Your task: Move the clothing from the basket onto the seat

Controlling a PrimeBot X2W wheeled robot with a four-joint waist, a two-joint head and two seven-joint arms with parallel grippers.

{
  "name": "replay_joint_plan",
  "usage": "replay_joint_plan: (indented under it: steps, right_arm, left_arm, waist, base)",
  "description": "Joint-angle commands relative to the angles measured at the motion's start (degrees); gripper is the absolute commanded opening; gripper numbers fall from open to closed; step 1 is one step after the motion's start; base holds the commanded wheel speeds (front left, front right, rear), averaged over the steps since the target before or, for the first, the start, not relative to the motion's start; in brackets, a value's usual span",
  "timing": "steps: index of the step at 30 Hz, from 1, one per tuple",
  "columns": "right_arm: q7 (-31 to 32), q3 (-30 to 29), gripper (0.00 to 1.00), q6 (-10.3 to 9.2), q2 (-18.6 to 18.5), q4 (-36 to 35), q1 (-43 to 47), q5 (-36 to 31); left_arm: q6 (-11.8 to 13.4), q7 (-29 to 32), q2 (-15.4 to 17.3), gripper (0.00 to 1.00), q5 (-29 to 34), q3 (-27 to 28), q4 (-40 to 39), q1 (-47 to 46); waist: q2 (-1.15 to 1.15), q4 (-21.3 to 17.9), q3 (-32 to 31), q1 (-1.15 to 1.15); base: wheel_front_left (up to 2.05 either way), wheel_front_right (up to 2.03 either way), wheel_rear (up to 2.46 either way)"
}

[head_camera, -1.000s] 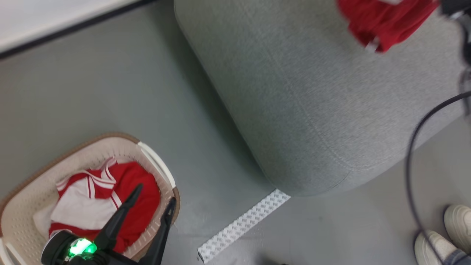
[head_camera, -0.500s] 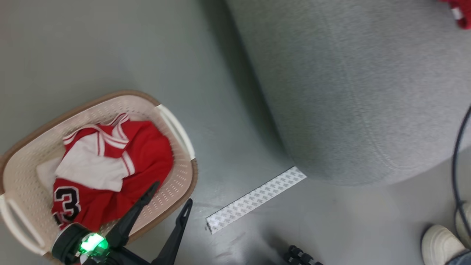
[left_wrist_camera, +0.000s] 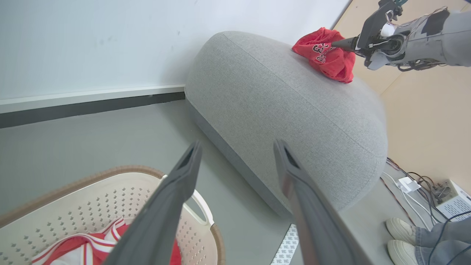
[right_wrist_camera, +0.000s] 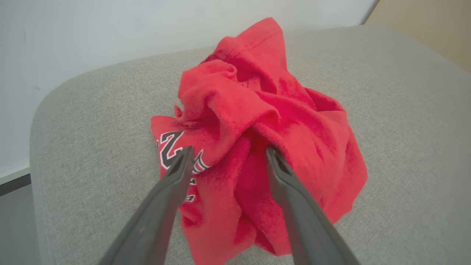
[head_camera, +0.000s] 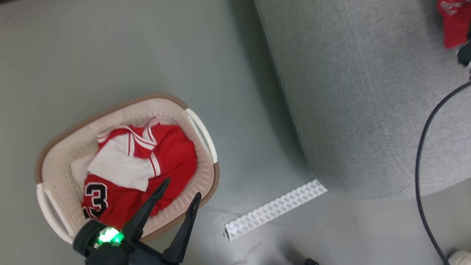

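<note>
Right gripper (right_wrist_camera: 229,151): I have just opened it. The fingers now stand wide apart around the red jersey (right_wrist_camera: 265,121) and hold nothing.
Red jersey: it lies crumpled on the seat (right_wrist_camera: 404,110), at the end away from the basket (head_camera: 110,109).
Left gripper (head_camera: 181,187): wide open and empty, above the basket rim.
Second jersey (head_camera: 173,158): still in the basket.
Meaning: one piece is delivered, I think, and one remains to fetch.

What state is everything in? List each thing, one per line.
Basket: upright on floor, not empty.
Basket jersey: bunched, not gripped.
Seat jersey: crumpled on seat, not gripped.
Left claw: open, over basket.
Right claw: open, at seat jersey.
</note>
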Motion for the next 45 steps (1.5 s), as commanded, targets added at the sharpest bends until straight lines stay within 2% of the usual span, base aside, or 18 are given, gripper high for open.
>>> replay_joint_plan:
  steps: [1, 6, 8, 9, 13, 17, 21, 28, 33, 36, 45]
  right_arm:
    - [-0.6, 0.55, 1.0, 0.0, 0.29, 0.32, 1.42, -0.9]
    - [-1.84, 4.91, 1.0, 0.0, 2.71, 1.15, 6.5, -2.95]
    - [-2.56, 5.73, 1.0, 0.0, 3.38, 1.16, 8.65, -1.79]
    - [-2.56, 5.73, 1.0, 0.0, 3.38, 1.16, 8.65, -1.79]
    - [-3.47, 8.28, 1.0, 0.0, 6.22, 0.82, 13.39, 0.49]
    - [-5.27, 10.1, 1.0, -0.01, 7.2, -1.04, 18.17, 2.63]
    - [-7.23, 9.61, 1.0, -0.01, 7.65, -6.55, 24.53, 6.32]
    - [-8.05, 5.19, 1.0, 0.0, 8.21, -19.17, 35.24, 8.0]
    - [-7.85, 2.0, 1.0, 0.0, 10.3, -29.22, 44.3, 6.51]
    - [-6.68, 0.7, 1.0, -0.01, 11.93, -35.32, 49.7, 4.93]
    - [-4.53, -3.29, 1.0, 0.0, 18.46, -50.67, 64.73, -4.99]
  left_arm:
    - [0.24, -0.39, -0.75, 1.0, -0.48, -0.12, 1.76, 0.21]
    - [2.55, -0.5, -4.88, 1.0, -2.65, 0.58, 8.22, 2.89]
    - [3.61, -0.52, -6.36, 1.0, -3.63, 1.21, 10.77, 3.82]
    - [3.61, -0.52, -6.36, 1.0, -3.63, 1.21, 10.77, 3.82]
    - [4.56, -0.5, -8.58, 1.0, -4.52, 2.28, 15.97, 4.86]
    - [6.83, -0.5, -10.28, 1.0, -3.9, 4.59, 18.36, 5.12]
    - [10.29, -0.5, -11.24, 1.0, -3.44, 6.46, 20.97, 5.3]
    - [12.9, -0.51, -11.72, 1.0, -6.14, 9.65, 23.33, 3.91]
    - [12.65, -0.51, -11.78, 1.0, -5.87, 11.51, 23.52, 4.1]
    - [11.44, -0.51, -11.77, 1.0, -4.98, 12.55, 23.48, 4.8]
    - [8.66, -0.51, -11.77, 1.0, -1.57, 14.68, 22.11, 6.33]
  waist:
    - [-0.01, 0.51, -6.13, 0.0]
    - [-0.01, 1.2, -16.51, 0.0]
    - [-0.01, 1.87, -20.51, 0.0]
    - [-0.01, 1.87, -20.51, 0.0]
    - [-0.01, 3.32, -27.79, 0.0]
    - [-0.01, 5.42, -34.12, 0.0]
    - [-0.01, 9.12, -37.94, 0.0]
    - [-0.01, 13.43, -40.49, 0.0]
    - [-0.01, 16.05, -42.05, 0.0]
    - [-0.01, 17.42, -42.64, 0.0]
    - [-0.01, 21.39, -43.23, 0.0]
  base:
    - [0.0, 0.0, 0.0]
    - [0.0, 0.0, 0.0]
    - [0.0, 0.0, 0.0]
    - [0.0, 0.0, 0.0]
    - [0.0, 0.0, 0.0]
    - [0.0, 0.0, 0.0]
    - [0.0, 0.0, 0.0]
    - [0.0, 0.0, 0.0]
    - [0.0, 0.0, 0.0]
    - [0.0, 0.0, 0.0]
    - [0.0, 0.0, 0.0]
